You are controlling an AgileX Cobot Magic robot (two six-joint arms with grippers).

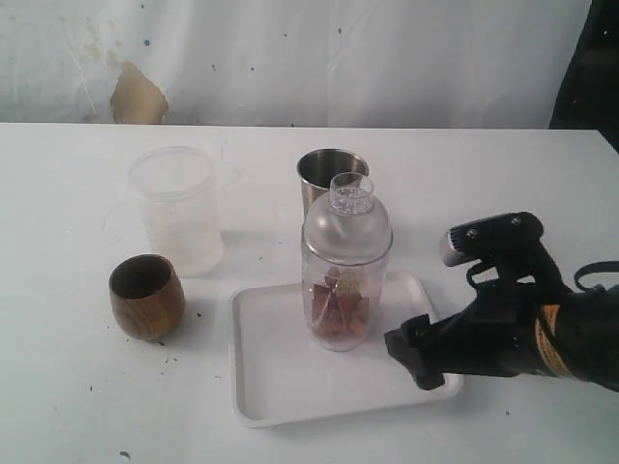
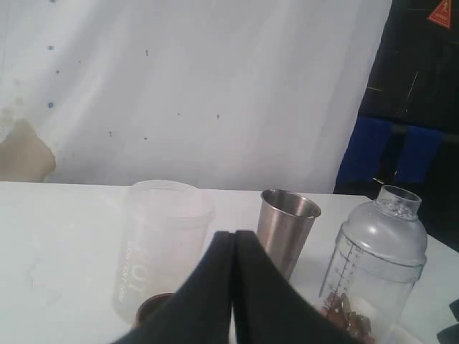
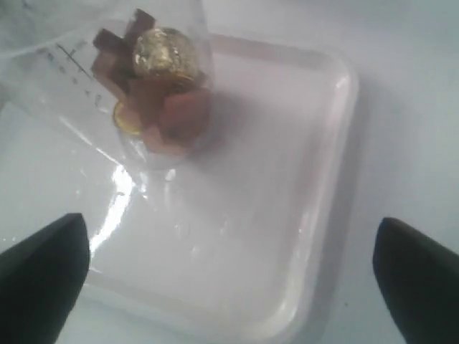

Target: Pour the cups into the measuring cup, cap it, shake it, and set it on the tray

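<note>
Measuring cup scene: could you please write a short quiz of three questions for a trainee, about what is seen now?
1. True or false: the measuring cup stands on the tray with its lid on.
2. Where does the wooden cup stand? A) on the tray B) on the table, left of the tray in the exterior view C) inside the measuring cup
3. Fill in: the jaws of the right gripper are ___ and hold nothing.
Key: 1 false; 2 B; 3 open.
</note>
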